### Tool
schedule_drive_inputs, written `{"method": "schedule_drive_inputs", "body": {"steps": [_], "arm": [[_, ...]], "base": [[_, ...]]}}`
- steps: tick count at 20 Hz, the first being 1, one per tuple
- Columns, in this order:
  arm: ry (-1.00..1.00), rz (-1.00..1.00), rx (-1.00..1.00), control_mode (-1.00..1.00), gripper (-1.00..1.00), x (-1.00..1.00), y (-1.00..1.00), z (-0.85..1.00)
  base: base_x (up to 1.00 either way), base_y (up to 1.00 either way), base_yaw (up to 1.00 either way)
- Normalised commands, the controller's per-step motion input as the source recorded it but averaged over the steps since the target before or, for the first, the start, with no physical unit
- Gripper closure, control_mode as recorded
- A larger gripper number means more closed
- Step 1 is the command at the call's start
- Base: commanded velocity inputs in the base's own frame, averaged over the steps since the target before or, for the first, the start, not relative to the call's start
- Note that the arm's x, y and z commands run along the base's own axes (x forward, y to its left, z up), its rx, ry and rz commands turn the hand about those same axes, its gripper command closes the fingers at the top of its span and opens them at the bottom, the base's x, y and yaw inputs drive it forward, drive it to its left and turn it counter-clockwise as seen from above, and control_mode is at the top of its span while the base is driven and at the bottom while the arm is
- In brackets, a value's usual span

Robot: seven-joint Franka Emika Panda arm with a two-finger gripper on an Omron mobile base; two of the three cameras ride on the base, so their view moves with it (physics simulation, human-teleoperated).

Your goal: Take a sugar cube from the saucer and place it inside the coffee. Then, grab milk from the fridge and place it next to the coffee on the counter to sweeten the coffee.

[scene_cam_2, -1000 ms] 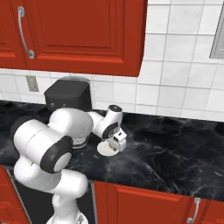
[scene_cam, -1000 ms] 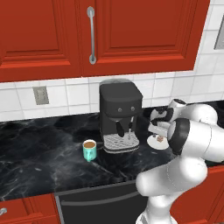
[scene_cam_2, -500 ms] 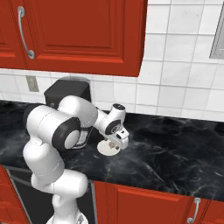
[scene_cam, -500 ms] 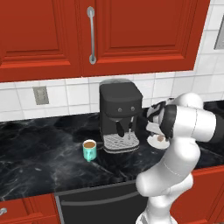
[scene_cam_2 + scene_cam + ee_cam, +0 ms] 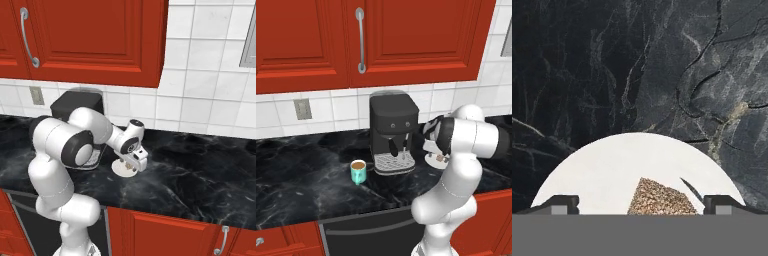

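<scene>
The counter (image 5: 301,175) carries a coffee machine (image 5: 392,132) set against its back edge, below the wall cabinets (image 5: 366,37). The coffee (image 5: 358,171) stands on the counter just left of the machine's drip tray, slightly forward of it. The saucer (image 5: 124,169) lies on the counter to the right of the machine, nearer the middle of the counter's depth than either edge. The sugar cube (image 5: 660,199) rests on the saucer. The gripper (image 5: 135,161) hangs directly above the saucer, its fingers (image 5: 559,205) set to either side of the cube.
</scene>
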Motion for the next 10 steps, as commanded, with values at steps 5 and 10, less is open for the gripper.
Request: {"method": "schedule_drive_inputs", "body": {"steps": [5, 10], "arm": [[0.00, 0.00, 0.00, -1.00, 1.00, -0.03, 0.23, -0.25], [0.00, 0.00, 0.00, -1.00, 1.00, 0.00, 0.16, -0.18]], "base": [[0.00, 0.00, 0.00], [0.00, 0.00, 0.00]]}}
